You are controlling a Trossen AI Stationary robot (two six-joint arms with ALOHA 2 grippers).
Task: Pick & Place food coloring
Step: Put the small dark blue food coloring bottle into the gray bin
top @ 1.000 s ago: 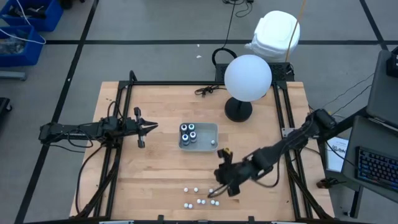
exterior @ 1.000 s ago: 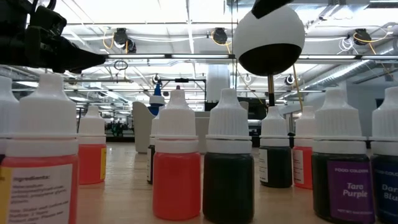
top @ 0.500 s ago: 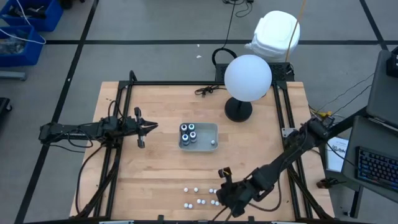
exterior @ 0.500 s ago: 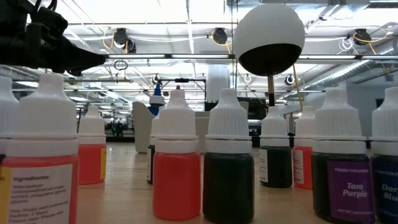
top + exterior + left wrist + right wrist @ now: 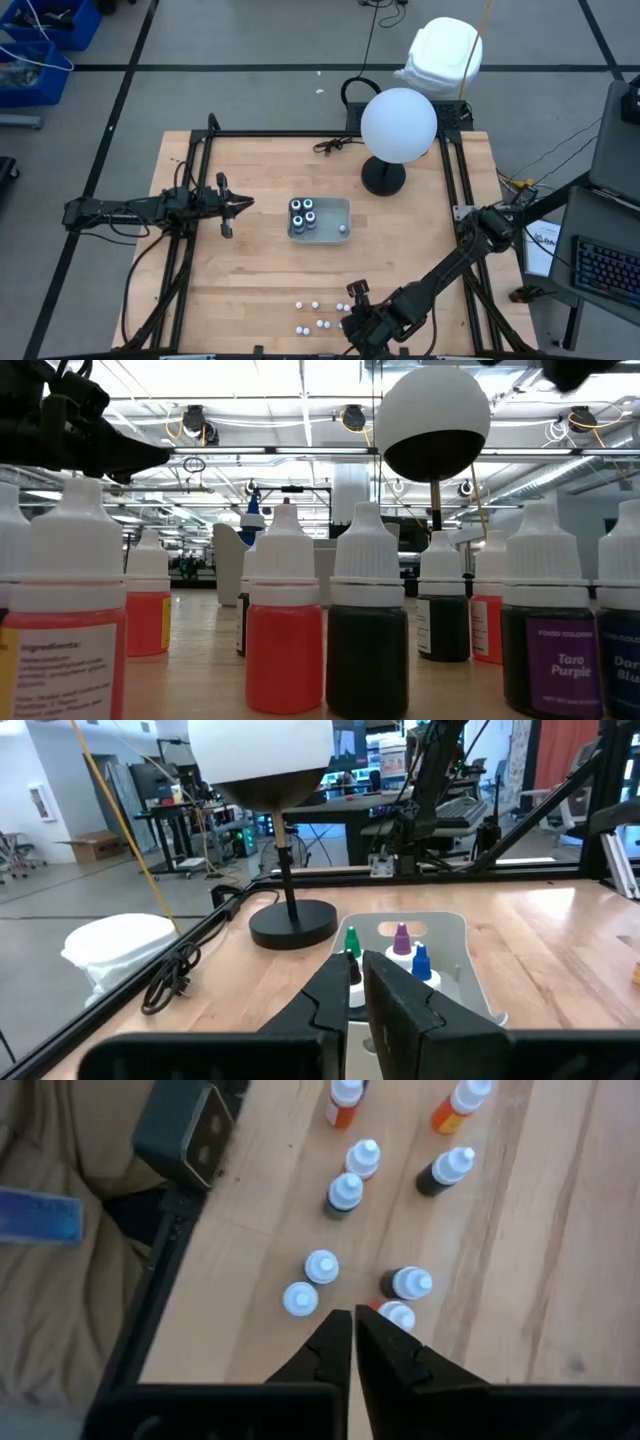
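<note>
Wooden desk [image 5: 250,270] fills the middle of the high view, with a globe lamp [image 5: 398,125] at upper right. Loose food coloring bottles [image 5: 320,314] stand upright, long axis vertical, caps up, near the bottom edge; others sit in the grey tray [image 5: 332,235] at centre. The right gripper [image 5: 354,1342], jaws nearly together and empty, hovers over the cluster: the reach step. Next it likely must spread them and drop onto one cap. The left gripper [image 5: 244,204], jaws together, waits mid-left.
</note>
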